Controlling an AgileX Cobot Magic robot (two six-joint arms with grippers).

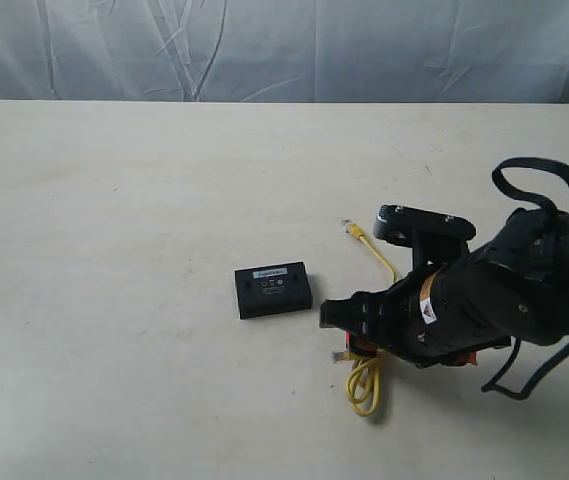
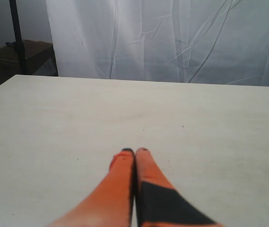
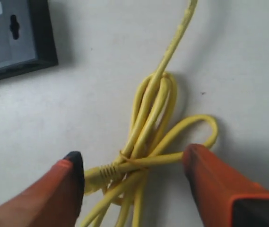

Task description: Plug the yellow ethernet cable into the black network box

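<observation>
Matt black plastic box (image 1: 274, 290), smooth yellow cable (image 3: 151, 118), matt pale table (image 1: 114, 220).

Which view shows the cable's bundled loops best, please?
The right wrist view: the cable is seen close up, its tied loops lying between the right gripper's open jaws. The exterior view shows it small and partly hidden by the arm; the left wrist view shows none of it.

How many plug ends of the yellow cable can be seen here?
2: one clear plastic plug lies free beyond the arm; the other sits between fingers of the open right claw.
</observation>
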